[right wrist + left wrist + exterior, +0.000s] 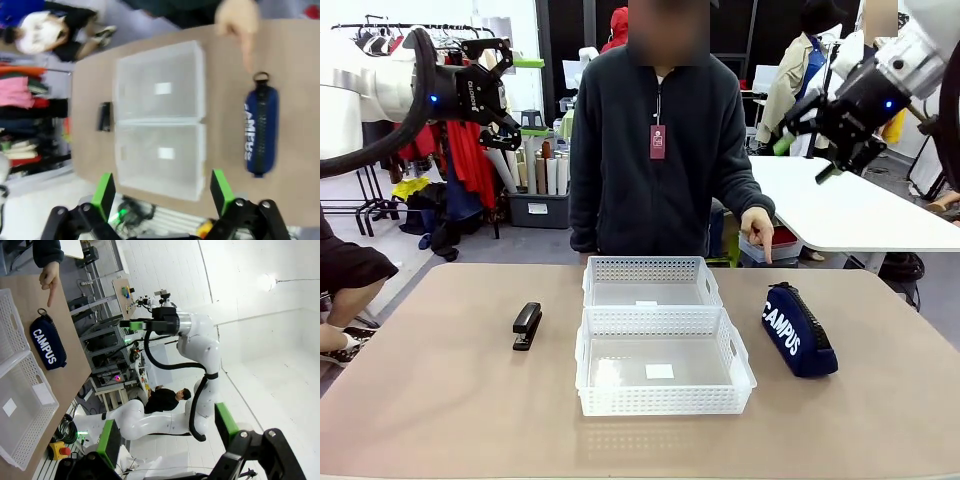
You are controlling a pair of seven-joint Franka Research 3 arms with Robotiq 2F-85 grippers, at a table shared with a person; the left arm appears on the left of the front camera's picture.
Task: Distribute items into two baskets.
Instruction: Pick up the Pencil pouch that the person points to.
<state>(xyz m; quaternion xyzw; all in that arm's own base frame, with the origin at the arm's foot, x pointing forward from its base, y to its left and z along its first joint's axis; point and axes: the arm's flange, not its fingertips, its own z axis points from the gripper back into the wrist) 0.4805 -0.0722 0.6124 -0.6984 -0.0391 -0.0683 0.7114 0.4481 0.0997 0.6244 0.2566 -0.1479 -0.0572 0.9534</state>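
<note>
2 white baskets [665, 400], 1 navy CAMPUS pouch [800, 335], 1 blk stapler [527, 326]

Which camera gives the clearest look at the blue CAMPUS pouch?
The front view: the pouch is sharp, with its lettering and zip plain. The left wrist view shows it tilted; the right wrist view shows it from above, blurred.

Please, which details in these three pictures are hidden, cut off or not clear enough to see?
- Right wrist view: blur smears the stapler and the lettering on the pouch.
- Left wrist view: the picture's left edge cuts off the far basket and the near basket.
- Front view: any print on the sticker inside the near basket is too small to read.
- Front view: the tag on the person's chest is too small to read.
</note>
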